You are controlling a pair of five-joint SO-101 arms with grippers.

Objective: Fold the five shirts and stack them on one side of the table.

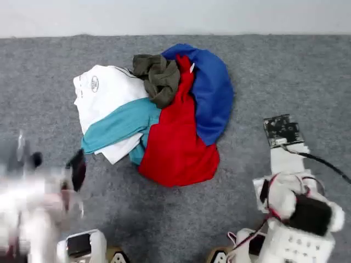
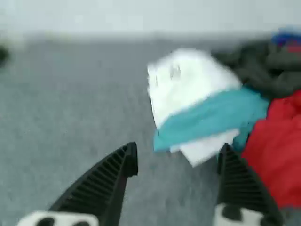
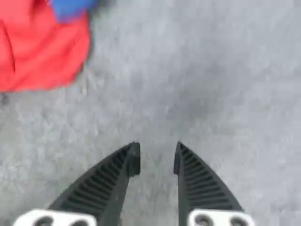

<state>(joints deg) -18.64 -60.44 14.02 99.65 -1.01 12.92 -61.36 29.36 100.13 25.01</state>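
A crumpled heap of cotton shirts blocks the middle of the grey felt tabletop. The rumpled white printed shirt lies at the heap's 9 o'clock, the teal shirt at 8, the red shirt at 6, the blue shirt at 2 and the bunched olive shirt at 12. Open felt lies at 9 and 3 o'clock, with a narrower strip at 12. The left arm fills 7 o'clock and the right arm fills 4 o'clock, with open felt between them.
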